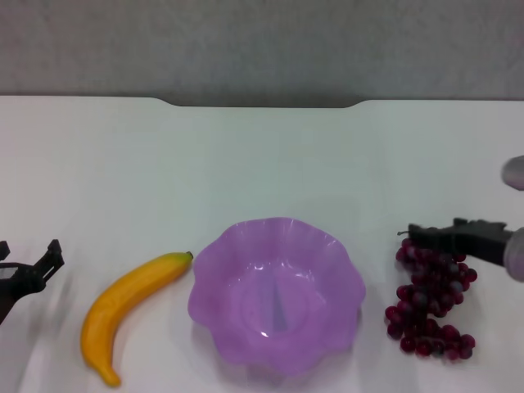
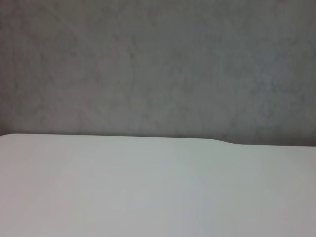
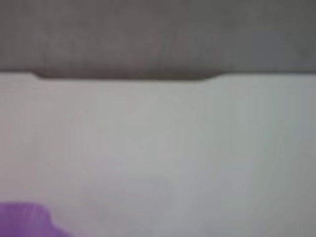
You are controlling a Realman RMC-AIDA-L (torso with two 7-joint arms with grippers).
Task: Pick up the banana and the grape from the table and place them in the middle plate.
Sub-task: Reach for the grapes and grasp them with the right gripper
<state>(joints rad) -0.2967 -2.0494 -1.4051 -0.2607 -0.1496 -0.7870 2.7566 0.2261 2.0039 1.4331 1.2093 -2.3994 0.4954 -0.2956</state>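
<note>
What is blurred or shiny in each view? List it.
Head view: the right claw is motion-smeared, and the purple plate carries small glints. Right wrist view: soft throughout, the plate's corner fuzzy. Left wrist view: only even, dull table, no glare.

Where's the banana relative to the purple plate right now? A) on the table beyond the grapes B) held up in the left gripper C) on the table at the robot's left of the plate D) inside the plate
C: the banana lies flat on the white table just left of the empty purple plate, its stem tip near the rim.
</note>
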